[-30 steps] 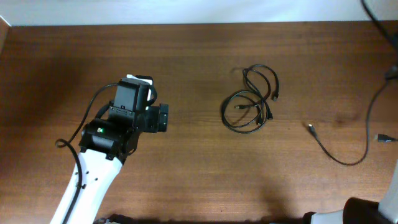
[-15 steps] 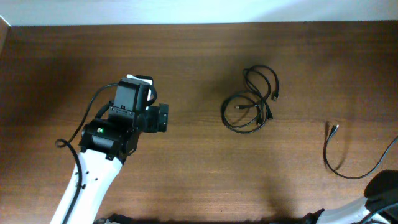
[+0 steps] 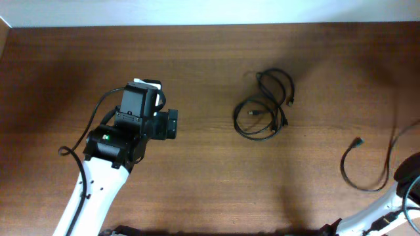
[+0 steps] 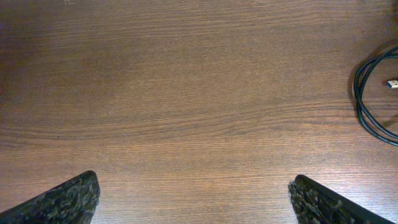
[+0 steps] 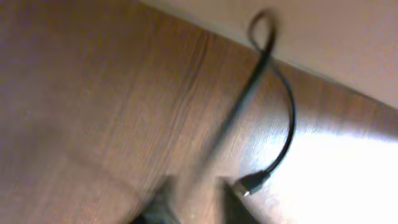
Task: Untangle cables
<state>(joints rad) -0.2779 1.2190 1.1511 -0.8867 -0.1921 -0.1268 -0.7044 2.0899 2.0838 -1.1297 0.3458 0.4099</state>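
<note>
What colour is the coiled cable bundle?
Black; the cable bundle shows best in the overhead view.

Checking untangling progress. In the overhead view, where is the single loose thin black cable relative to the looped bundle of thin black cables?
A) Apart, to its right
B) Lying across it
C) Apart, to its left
A: the loose thin black cable lies well right of the looped black bundle, not touching.

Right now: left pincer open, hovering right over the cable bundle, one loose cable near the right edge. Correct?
Not quite. The left pincer is open, but it hovers over bare table well to the left of the bundle, not over it; the overhead view shows the gap. The loose cable does lie near the right edge.
</note>
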